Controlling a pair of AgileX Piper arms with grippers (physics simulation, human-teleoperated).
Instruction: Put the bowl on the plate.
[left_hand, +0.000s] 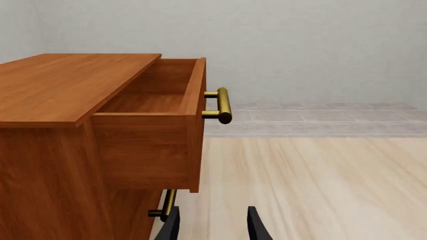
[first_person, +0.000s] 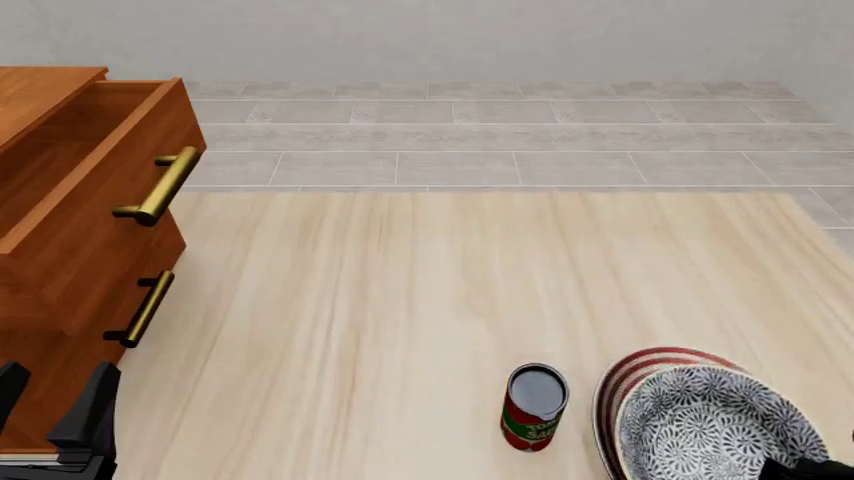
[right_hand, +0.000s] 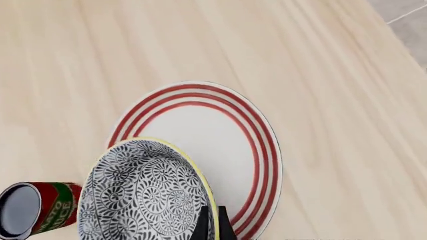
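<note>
Right wrist view only: right gripper (right_hand: 212, 224) pinches the bowl (right_hand: 143, 192) by its rim, fingers nearly together.
Bowl: held over the plate (right_hand: 213, 140), overlapping its near edge; contact cannot be told.
Front view only: can (first_person: 534, 407) stands just beside the plate, bowl beyond it.
Left gripper (left_hand: 212, 225): jaws apart, holding nothing, before the open drawer (left_hand: 160, 107).

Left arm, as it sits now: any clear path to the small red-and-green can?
Probably yes. The left gripper sits open by the wooden drawer cabinet, and only bare light wood tabletop lies between it and the small red-and-green can. Whether the arm stretches that far is unclear.
</note>
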